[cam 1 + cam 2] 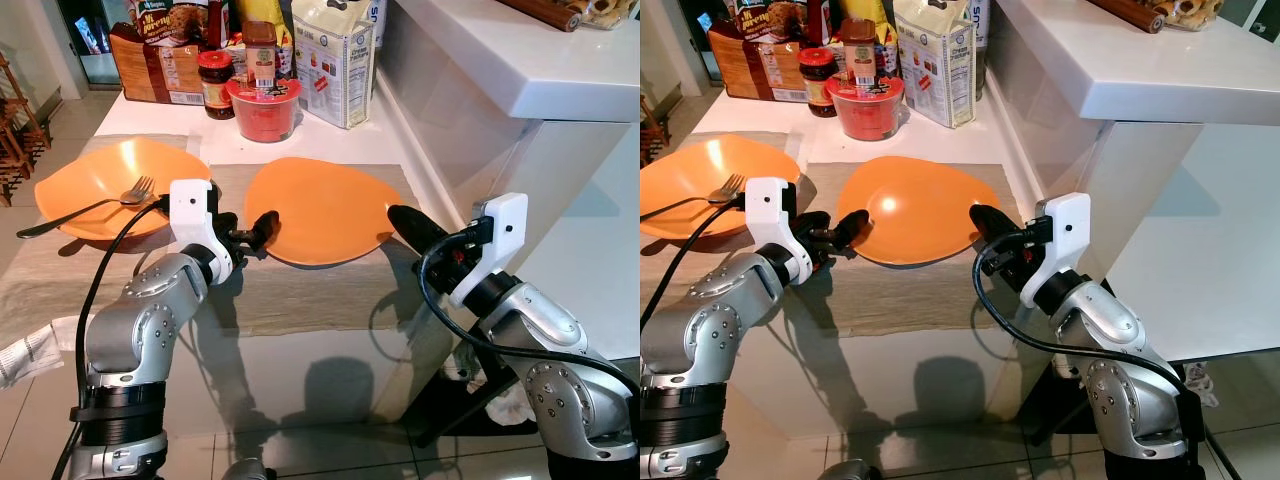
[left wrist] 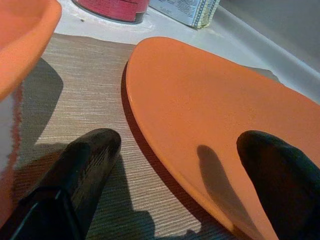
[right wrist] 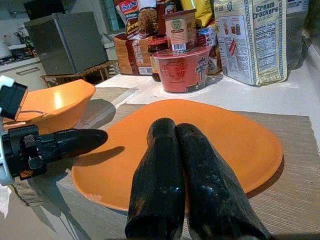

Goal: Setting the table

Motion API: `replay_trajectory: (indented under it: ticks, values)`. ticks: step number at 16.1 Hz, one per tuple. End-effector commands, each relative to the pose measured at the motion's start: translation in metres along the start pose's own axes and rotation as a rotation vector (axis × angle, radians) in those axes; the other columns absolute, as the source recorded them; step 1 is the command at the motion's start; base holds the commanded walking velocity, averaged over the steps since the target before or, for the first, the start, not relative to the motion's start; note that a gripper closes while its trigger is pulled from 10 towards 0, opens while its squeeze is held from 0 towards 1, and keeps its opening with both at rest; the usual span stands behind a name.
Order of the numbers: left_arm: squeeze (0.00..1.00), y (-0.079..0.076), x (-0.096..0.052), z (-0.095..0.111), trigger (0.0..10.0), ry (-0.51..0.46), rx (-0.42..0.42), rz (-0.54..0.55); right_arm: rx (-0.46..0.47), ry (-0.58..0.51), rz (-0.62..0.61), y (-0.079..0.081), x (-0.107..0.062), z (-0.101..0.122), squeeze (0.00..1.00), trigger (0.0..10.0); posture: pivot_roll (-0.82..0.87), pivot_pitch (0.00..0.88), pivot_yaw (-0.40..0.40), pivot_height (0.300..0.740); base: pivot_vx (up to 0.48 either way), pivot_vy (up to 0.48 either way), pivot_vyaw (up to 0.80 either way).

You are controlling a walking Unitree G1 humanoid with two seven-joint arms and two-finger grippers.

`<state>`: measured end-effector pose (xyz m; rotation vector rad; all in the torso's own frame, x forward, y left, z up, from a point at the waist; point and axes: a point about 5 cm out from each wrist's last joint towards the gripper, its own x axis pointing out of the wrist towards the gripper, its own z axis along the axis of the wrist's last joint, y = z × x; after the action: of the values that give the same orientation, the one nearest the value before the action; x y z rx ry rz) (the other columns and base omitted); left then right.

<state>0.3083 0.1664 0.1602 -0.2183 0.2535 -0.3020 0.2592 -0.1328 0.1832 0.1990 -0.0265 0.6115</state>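
Observation:
A flat orange plate [image 1: 320,210] lies on a beige placemat [image 1: 300,295] on the white table. My left gripper [image 1: 258,228] is open at the plate's left edge, with one finger [image 2: 82,165] low over the mat and the other [image 2: 280,175] over the plate, so the rim [image 2: 150,130] lies between them. At the plate's right edge my right gripper [image 1: 400,215] is shut, its two fingers [image 3: 160,170] pressed together and empty well above the rim. An orange bowl [image 1: 100,180] with a fork [image 1: 95,207] resting in it sits on the mat to the left.
Behind the plate stand a red noodle cup [image 1: 263,108], a red-lidded jar [image 1: 215,85], a cream crackers bag [image 1: 335,60] and other food packs. A raised white counter [image 1: 520,60] borders the right. A white wrapper [image 1: 25,355] lies at the near left edge.

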Motion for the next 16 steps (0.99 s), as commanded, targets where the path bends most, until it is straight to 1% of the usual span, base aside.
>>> replay_trajectory:
  ticks: [1, 5, 6, 8, 9, 10, 12, 14, 15, 16]
  values:
    - [0.00, -0.006, 0.002, 0.006, 10.0, -0.011, 0.024, -0.023, 0.000, -0.002, 0.004, 0.001, -0.001, 0.003, 0.00, 10.0, 0.09, 0.000, -0.045, 0.740, 0.000, 0.000, 0.00]
    - [0.00, -0.011, 0.000, 0.004, 10.0, -0.019, 0.031, -0.049, 0.007, 0.002, 0.008, 0.003, 0.003, 0.000, 0.00, 10.0, 0.10, 0.000, -0.044, 0.740, 0.000, 0.000, 0.00]
    - [0.00, -0.014, 0.000, 0.007, 10.0, -0.034, 0.060, -0.064, 0.007, 0.001, 0.007, 0.004, 0.004, 0.000, 0.00, 10.0, 0.10, 0.000, -0.044, 0.740, 0.000, 0.000, 0.00]
    - [0.00, -0.019, -0.001, 0.019, 10.0, -0.100, 0.157, -0.079, 0.004, -0.003, 0.003, 0.004, 0.005, -0.001, 0.00, 10.0, 0.11, 0.000, -0.040, 0.740, 0.000, 0.000, 0.00]
    - [0.00, -0.023, -0.003, 0.024, 10.0, -0.140, 0.247, -0.086, 0.004, -0.004, 0.002, 0.005, 0.006, -0.002, 0.00, 10.0, 0.11, 0.000, -0.038, 0.740, 0.000, 0.000, 0.00]
    - [0.00, -0.029, -0.004, 0.026, 10.0, -0.155, 0.269, -0.117, 0.005, -0.003, 0.002, 0.006, 0.006, -0.003, 0.00, 10.0, 0.11, 0.000, -0.038, 0.740, 0.000, 0.000, 0.00]
    - [0.00, -0.034, -0.005, 0.022, 10.0, -0.137, 0.262, -0.144, 0.011, -0.002, 0.006, 0.008, 0.008, -0.005, 0.00, 10.0, 0.11, 0.000, -0.032, 0.740, 0.000, 0.000, 0.00]
    - [0.00, -0.034, -0.006, 0.020, 10.0, -0.128, 0.249, -0.143, 0.012, -0.002, 0.005, 0.009, 0.008, -0.006, 0.00, 10.0, 0.11, 0.000, -0.031, 0.740, 0.000, 0.000, 0.00]
    - [0.00, -0.032, -0.010, 0.017, 10.0, -0.111, 0.252, -0.114, 0.016, -0.003, 0.004, 0.009, 0.008, -0.006, 0.00, 10.0, 0.11, 0.000, -0.027, 0.740, 0.000, 0.000, 0.00]
    - [0.00, -0.032, -0.014, 0.016, 10.0, -0.116, 0.268, -0.110, 0.015, -0.003, 0.003, 0.009, 0.007, -0.007, 0.00, 10.0, 0.12, 0.000, -0.027, 0.740, 0.000, 0.000, 0.00]
